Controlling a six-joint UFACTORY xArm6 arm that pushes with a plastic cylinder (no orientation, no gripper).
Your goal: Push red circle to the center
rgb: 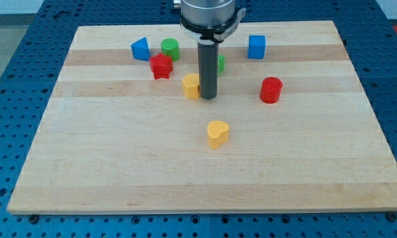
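Note:
The red circle [271, 90] is a short red cylinder at the right of the board's middle, a little above centre. My tip [208, 98] rests on the board well to its left, apart from it. The tip sits right beside a yellow block [191, 85], touching or nearly touching its right side. A yellow heart [217, 133] lies below the tip, near the board's centre.
A red star [161, 67], a green cylinder [170, 48] and a blue triangle [141, 49] cluster at the upper left. A blue cube [256, 47] sits at the upper right. A green block [220, 63] is partly hidden behind the rod. The wooden board [119, 165] lies on a blue perforated table.

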